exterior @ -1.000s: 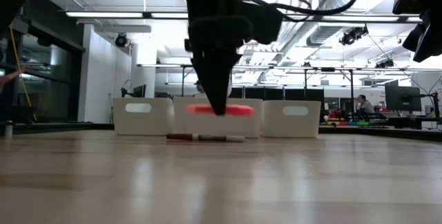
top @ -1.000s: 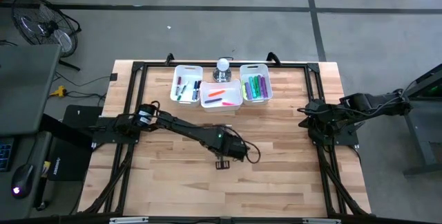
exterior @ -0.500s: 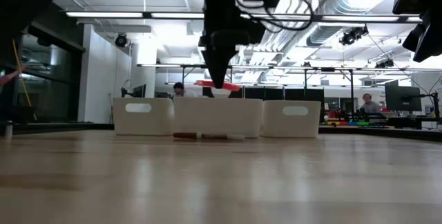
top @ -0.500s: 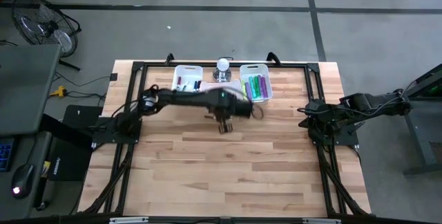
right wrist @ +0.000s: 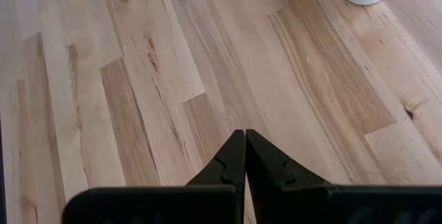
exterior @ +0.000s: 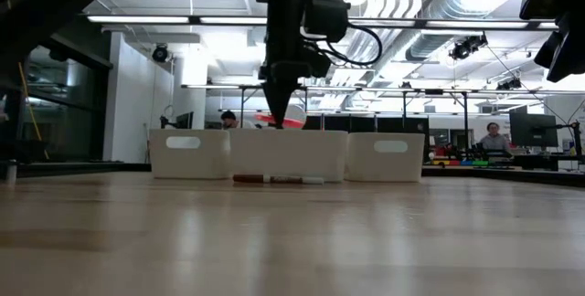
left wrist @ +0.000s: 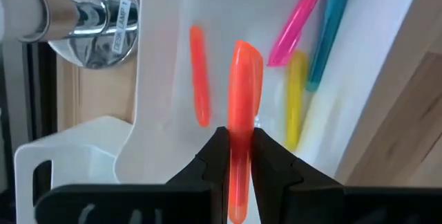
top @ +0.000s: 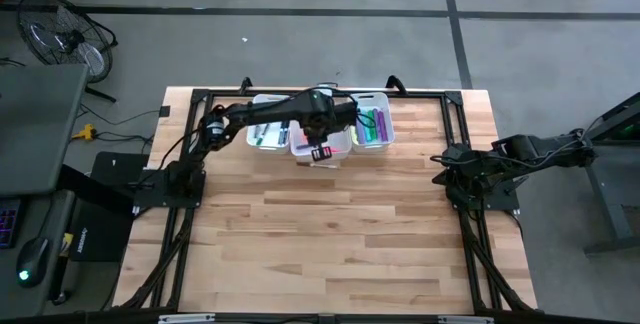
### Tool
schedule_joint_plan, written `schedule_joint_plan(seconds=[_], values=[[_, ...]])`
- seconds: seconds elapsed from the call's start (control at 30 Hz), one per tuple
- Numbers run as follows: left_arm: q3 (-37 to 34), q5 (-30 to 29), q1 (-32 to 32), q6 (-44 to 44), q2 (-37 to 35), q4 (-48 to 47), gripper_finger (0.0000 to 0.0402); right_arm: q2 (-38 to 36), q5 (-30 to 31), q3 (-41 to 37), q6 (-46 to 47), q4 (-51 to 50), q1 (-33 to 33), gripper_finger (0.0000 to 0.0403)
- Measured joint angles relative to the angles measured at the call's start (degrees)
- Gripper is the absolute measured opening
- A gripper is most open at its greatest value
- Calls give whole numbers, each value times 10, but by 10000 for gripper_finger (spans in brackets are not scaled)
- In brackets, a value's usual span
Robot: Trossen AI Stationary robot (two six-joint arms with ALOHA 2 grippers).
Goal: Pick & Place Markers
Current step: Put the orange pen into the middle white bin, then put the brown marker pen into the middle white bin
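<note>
Now the left gripper [left wrist: 239, 156] is held above the middle white rectangular plastic bin [top: 335, 147], whereas half a second ago it was seen just in front of the bins and a second ago well out over the light wooden table [top: 330, 234]. Its two dark fingers are clamped on a thin orange marker [left wrist: 242, 106], which is carried above the bin's open top. Inside that bin, another orange marker [left wrist: 199, 75], a pink marker [left wrist: 298, 18], a yellow marker [left wrist: 295, 96] and a blue marker [left wrist: 330, 27] are seen lying. In the low view, a dark red marker with a white end [exterior: 277, 180] is seen lying on the table just in front of the bins, as before. The right gripper [right wrist: 244, 158], fingers pressed together, is parked over bare table at the right side, unchanged.
</note>
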Motion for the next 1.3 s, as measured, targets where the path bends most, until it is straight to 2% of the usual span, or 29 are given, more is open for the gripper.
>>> schedule_joint_plan(seconds=[0.17,0.4,0.53,0.7,1.0,1.3], values=[[0,5,6,39,0,13,51,0,6,0,0,0,0,0],[0,5,5,55,0,27,142,0,13,0,0,0,0,0],[0,19,5,54,0,33,174,0,13,0,6,0,0,0],[0,28,-3,35,0,37,174,0,15,0,11,0,0,0],[0,63,-71,170,0,54,166,0,15,0,13,0,0,0],[3,60,-101,183,24,123,166,0,15,0,13,0,0,0]])
